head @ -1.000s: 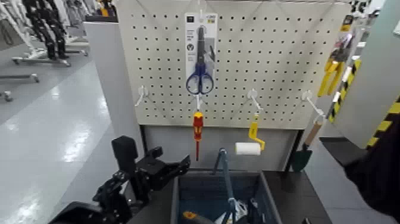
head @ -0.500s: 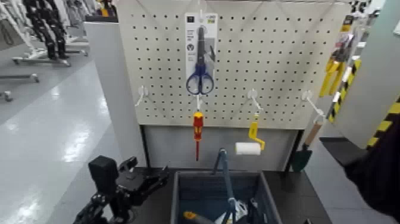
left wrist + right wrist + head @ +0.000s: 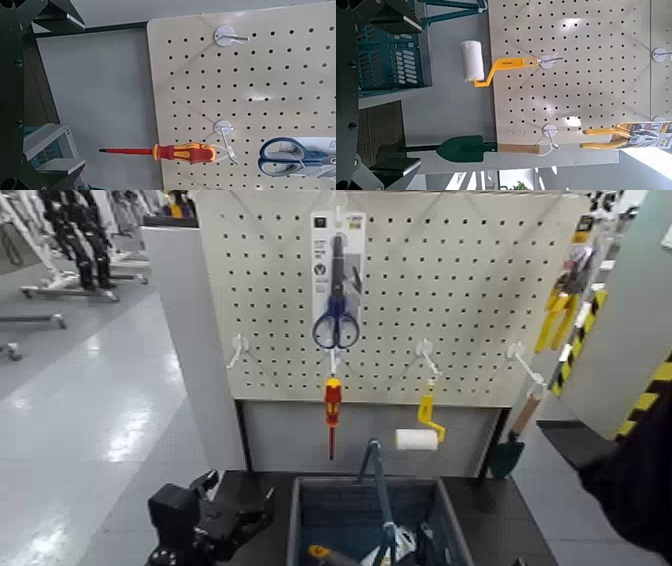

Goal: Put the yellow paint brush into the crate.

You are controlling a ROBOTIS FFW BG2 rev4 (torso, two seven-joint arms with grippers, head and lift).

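Left gripper [image 3: 235, 515], fingers spread and empty, sits just left of the crate [image 3: 296, 525]; orange-handled tool lies inside the crate

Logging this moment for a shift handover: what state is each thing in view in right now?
crate: below the pegboard, holding an orange-handled tool at its near edge
screwdriver: hanging, tip down
scissors: packaged, hanging
paint roller: hanging
trowel: hanging, blade down
leftmost hook: bare
left gripper: open, low beside the crate, holding nothing
right gripper: out of view
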